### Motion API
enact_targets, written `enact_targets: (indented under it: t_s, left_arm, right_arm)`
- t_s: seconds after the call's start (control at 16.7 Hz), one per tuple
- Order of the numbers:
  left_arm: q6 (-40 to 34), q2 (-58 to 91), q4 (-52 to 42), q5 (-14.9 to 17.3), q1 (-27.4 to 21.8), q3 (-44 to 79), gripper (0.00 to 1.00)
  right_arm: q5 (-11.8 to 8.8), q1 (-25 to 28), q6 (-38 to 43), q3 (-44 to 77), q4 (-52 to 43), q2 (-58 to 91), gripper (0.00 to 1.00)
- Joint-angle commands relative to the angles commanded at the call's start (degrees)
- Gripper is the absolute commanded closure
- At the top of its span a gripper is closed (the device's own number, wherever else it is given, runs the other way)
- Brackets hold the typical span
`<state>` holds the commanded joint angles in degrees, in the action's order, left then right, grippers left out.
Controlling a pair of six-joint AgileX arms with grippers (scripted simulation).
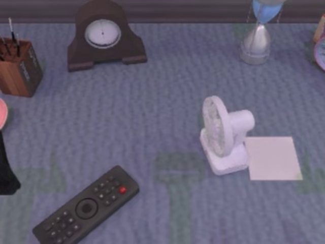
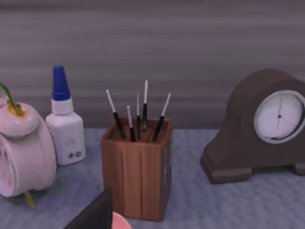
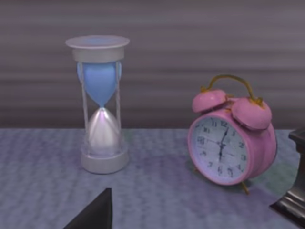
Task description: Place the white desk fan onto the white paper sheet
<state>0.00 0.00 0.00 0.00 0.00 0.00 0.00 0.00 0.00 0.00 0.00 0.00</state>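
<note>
Top view, left to right. One wooden pen holder (image 1: 19, 66); one dark mantel clock (image 1: 104, 35); one black remote control (image 1: 87, 206); one white desk fan (image 1: 223, 136), all-white plastic with round grille head, upright; one white paper sheet (image 1: 273, 158), thin and square, touching the fan's base on its right; one silver hourglass (image 1: 258, 35) with blue glass.

Neither gripper appears clearly; whether the jaws stand apart or together cannot be told.

Likely risks: the top-heavy fan tipping if gripped at the head, or its base dragging and shifting the light sheet.
</note>
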Motion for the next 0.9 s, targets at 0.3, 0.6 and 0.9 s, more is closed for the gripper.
enact_targets:
  t_s: [0.3,0.6,0.9]
  left_arm:
    - [0.0,0.0,0.0,0.0,0.0,0.0,0.0]
    - [0.0,0.0,0.0,0.0,0.0,0.0,0.0]
    - [0.0,0.0,0.0,0.0,0.0,0.0,0.0]
  right_arm:
    - [0.01,1.29,0.31,3.47,-3.43,3.54,0.0]
    - [0.32,6.52,2.48,20.72,-18.34,21.45,0.0]
    - [0.32,14.04,6.83,48.59,-38.09,50.28,0.0]
